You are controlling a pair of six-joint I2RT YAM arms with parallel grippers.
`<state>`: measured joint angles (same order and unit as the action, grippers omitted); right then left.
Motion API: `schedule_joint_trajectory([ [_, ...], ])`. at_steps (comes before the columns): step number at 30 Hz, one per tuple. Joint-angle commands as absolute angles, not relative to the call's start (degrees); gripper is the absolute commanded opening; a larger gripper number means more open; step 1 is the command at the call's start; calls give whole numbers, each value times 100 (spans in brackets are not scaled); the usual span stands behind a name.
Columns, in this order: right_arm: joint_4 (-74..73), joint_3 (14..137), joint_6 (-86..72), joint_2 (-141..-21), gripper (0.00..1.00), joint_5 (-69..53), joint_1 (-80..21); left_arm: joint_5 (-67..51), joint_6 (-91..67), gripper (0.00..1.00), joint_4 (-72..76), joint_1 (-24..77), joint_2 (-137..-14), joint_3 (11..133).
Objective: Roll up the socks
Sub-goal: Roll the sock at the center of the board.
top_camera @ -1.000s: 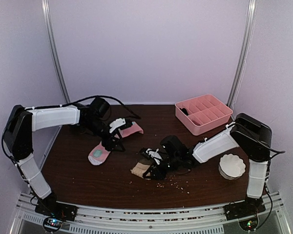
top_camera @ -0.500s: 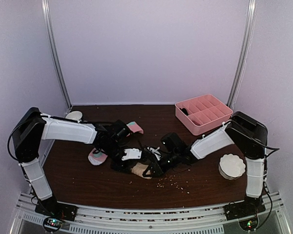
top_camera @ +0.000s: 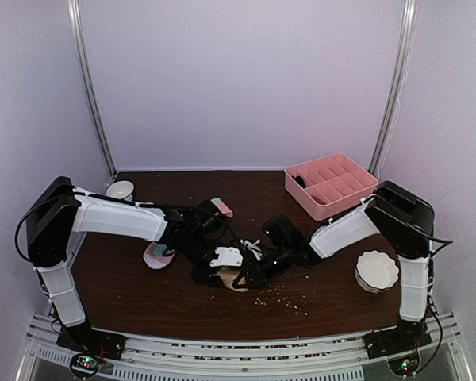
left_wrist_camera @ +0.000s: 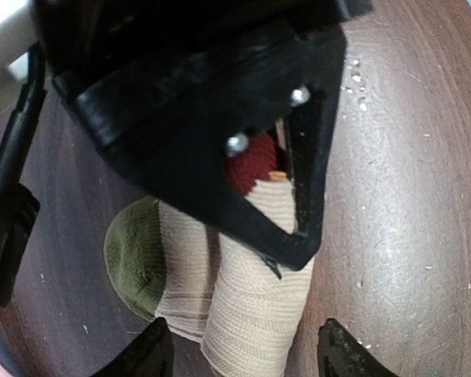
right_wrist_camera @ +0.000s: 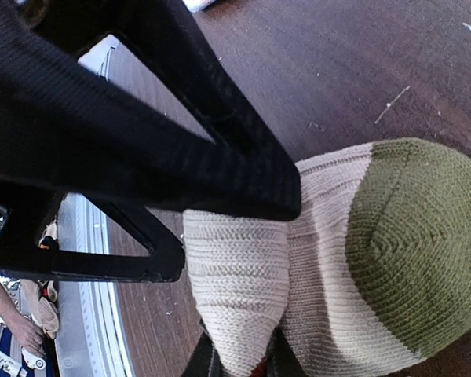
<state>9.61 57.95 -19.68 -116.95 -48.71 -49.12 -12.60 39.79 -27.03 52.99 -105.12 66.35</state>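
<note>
The beige sock (top_camera: 227, 278) lies partly rolled at the table's middle front; its olive-green toe (left_wrist_camera: 133, 251) and a maroon part (left_wrist_camera: 251, 169) show in the left wrist view. My right gripper (right_wrist_camera: 239, 365) is shut on a fold of the beige sock (right_wrist_camera: 243, 298). My left gripper (left_wrist_camera: 247, 353) is open, its fingertips (left_wrist_camera: 153, 352) standing either side of the rolled beige part (left_wrist_camera: 255, 314) without touching it. The two grippers crowd together over this sock (top_camera: 236, 263). The pink sock (top_camera: 157, 254) with mint patches lies flat to the left, mostly hidden under my left arm.
A pink divided tray (top_camera: 331, 184) stands at the back right. Near my right arm's base sits a white fluted bowl (top_camera: 378, 270), and a small white cup (top_camera: 120, 190) is at the back left. Crumbs (top_camera: 282, 300) are scattered in front of the beige sock.
My left arm has left the pink sock and swung right and forward to the beige sock, its jaws narrowing a little on the way. My right gripper has kept its grip and barely moved.
</note>
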Motion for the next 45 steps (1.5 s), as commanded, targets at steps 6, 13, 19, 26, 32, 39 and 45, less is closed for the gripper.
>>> schedule_joint_trajectory([
  [6,-514,5199,-2051,-12095,0,-4448,-4870,-1760,3607,35,-2965,5300,-11059,7211],
  [13,144,4659,-2476,-11805,0,-4582,-4719,-2081,3341,18,-3306,5287,-11478,7376],
  [19,582,4213,-2665,-11466,16,-4447,-4667,-2593,3030,6,-3571,5169,-11958,7748],
  [26,1239,3421,-2445,-10434,48,-3290,-4658,-3503,2699,0,-4240,4873,-12822,8562],
  [32,1345,2833,-2163,-9416,59,-2303,-4658,-3636,2577,0,-4407,4778,-13089,8686],
  [39,1285,2376,-1995,-8490,99,-1016,-4795,-3740,2525,0,-4529,4675,-13265,8781],
  [45,955,2189,-2042,-6508,99,1785,-5112,-4003,2471,0,-4664,4562,-13436,8891],
])
